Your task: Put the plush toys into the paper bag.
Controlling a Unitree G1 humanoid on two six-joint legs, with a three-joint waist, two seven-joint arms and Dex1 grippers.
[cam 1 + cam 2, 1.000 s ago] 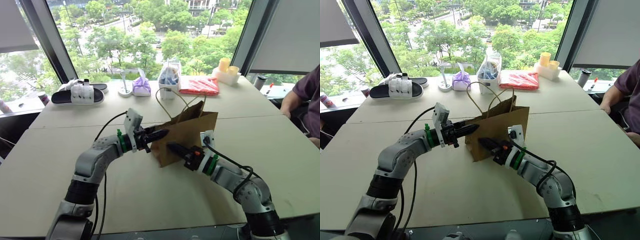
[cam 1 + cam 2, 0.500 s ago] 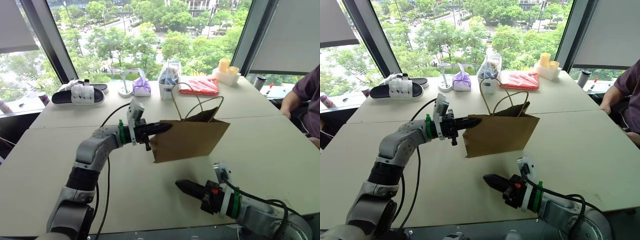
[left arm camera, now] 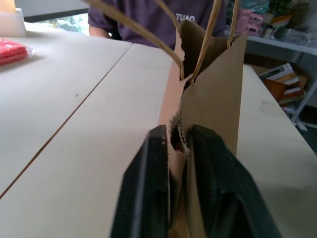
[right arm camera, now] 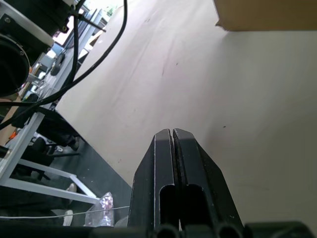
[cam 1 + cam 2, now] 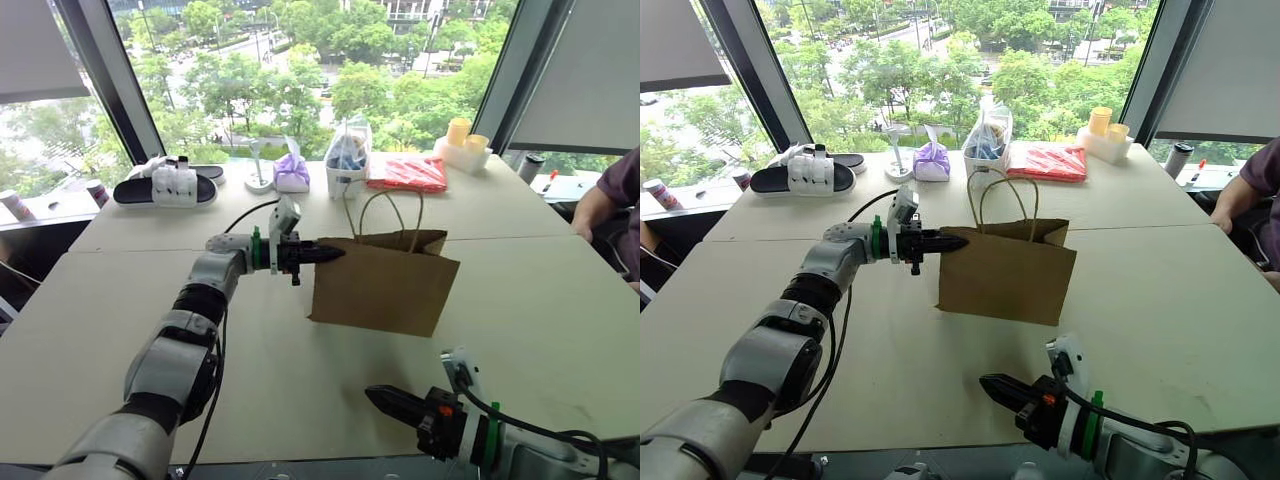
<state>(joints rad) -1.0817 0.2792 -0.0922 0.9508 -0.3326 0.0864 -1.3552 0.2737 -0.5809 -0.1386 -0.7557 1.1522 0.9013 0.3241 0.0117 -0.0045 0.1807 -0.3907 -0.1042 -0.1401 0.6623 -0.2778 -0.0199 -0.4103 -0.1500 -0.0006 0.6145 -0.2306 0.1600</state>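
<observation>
Overhead: paper bag (image 5: 385,290) stands upright mid-table (image 5: 560,300), handles up. Left gripper (image 5: 322,254) sits level at the bag's upper left edge. Right gripper (image 5: 385,400) is low over the near table edge, well apart from the bag.

Left wrist: fingers (image 3: 148,198) straddle the bag's rim, slightly parted, paper between them.

Right wrist: jaws pressed together, empty, above bare tabletop.
</observation>
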